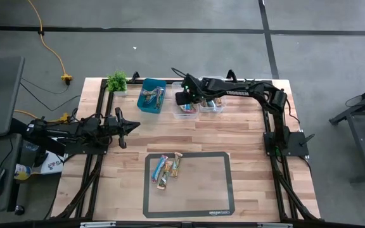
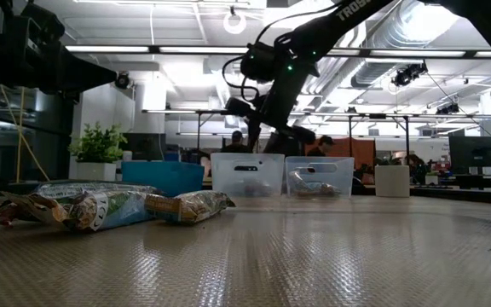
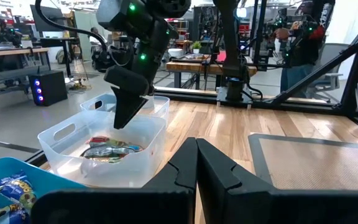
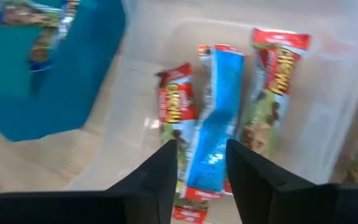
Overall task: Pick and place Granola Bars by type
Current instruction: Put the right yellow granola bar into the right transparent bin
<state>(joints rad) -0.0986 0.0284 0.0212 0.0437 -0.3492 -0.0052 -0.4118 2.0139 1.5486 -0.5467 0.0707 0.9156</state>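
Drop-off step: right gripper (image 4: 199, 163) over the clear bin (image 1: 184, 109), fingers parted, nothing held. Left gripper (image 3: 196, 163) shut, empty, waiting. Next up, probably back to the bars on the mat (image 1: 167, 168).

The bars (image 4: 216, 124) in the clear bin (image 1: 185, 109) have red, green and blue wrappers. The next bin (image 1: 152, 96) is teal. The surface (image 1: 246, 136) is pale wood with a grey-bordered mat (image 1: 187, 184).

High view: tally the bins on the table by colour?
Teal bin: 1
Clear bins: 2
Total: 3
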